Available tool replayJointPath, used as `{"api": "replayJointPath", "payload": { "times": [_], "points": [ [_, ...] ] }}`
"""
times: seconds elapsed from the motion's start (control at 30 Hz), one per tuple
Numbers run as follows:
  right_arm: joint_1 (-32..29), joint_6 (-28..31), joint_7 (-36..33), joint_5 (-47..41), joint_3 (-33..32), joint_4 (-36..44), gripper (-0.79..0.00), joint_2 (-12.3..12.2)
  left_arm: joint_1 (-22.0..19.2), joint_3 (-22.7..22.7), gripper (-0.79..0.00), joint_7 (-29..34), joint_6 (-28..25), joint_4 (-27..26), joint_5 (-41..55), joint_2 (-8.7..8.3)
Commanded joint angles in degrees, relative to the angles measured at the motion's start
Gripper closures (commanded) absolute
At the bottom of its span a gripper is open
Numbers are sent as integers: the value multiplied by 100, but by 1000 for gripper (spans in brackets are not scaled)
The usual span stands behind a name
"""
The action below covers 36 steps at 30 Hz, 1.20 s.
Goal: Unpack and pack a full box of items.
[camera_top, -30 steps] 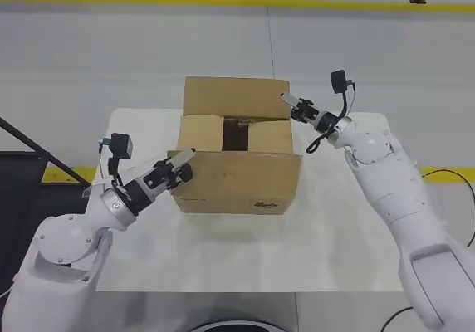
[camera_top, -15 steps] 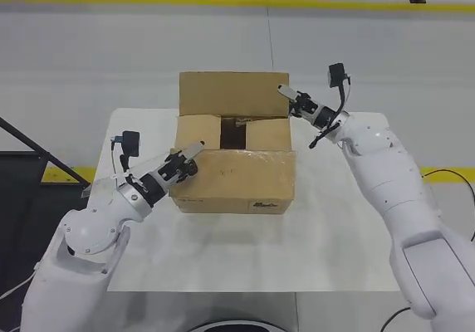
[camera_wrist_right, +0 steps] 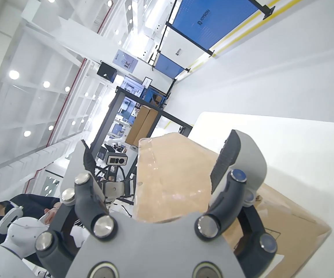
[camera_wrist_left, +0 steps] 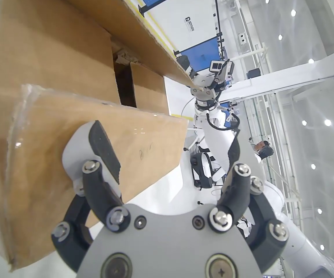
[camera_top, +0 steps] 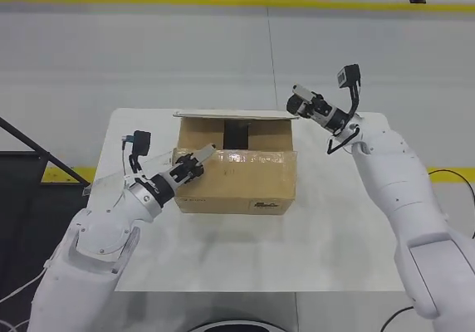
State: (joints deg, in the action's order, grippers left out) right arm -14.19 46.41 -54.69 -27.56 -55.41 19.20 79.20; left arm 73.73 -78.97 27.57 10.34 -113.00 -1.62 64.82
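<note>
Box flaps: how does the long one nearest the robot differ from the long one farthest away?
The far flap stands about upright, edge-on from above; the near flap slants, only partly lifted. The right gripper is at the far flap's corner, the left gripper at the near flap's opposite-end corner. Both are brown cardboard, each met by an open gripper.

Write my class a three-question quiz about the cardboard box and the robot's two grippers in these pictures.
1. True or false: the far flap of the box lies flat, closing the top.
2. What does the box stand on? A) the floor B) a white table C) a shelf
3. Fill in: the fingers of the left gripper and the right gripper are both ____.
Key: 1 false, the far flap stands upright. 2 B. 3 open.
</note>
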Motion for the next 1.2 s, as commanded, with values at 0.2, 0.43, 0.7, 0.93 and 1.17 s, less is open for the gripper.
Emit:
{"api": "replayJointPath", "payload": {
  "times": [0.2, 0.43, 0.7, 0.93, 1.17],
  "points": [
    [-155, -290, -609, -34, -136, 469, -785, -184, -120, 123, -785, 125, 31, -30, -191, 2],
    [-390, -659, -978, 189, -211, 1144, -785, -416, -354, 297, -785, 288, 82, 35, -304, 15],
    [-665, -1212, -1438, 70, -372, 1805, -785, -580, -658, 596, -785, 347, 68, 293, -489, 50],
    [-887, -1674, -1712, -18, -480, 2455, -785, -662, -827, 746, -785, 300, 39, 504, -513, 83],
    [-1203, -2306, -2005, 158, -508, 3155, -785, -763, -951, 842, -785, 253, 20, 655, -520, 113]
  ]
}}
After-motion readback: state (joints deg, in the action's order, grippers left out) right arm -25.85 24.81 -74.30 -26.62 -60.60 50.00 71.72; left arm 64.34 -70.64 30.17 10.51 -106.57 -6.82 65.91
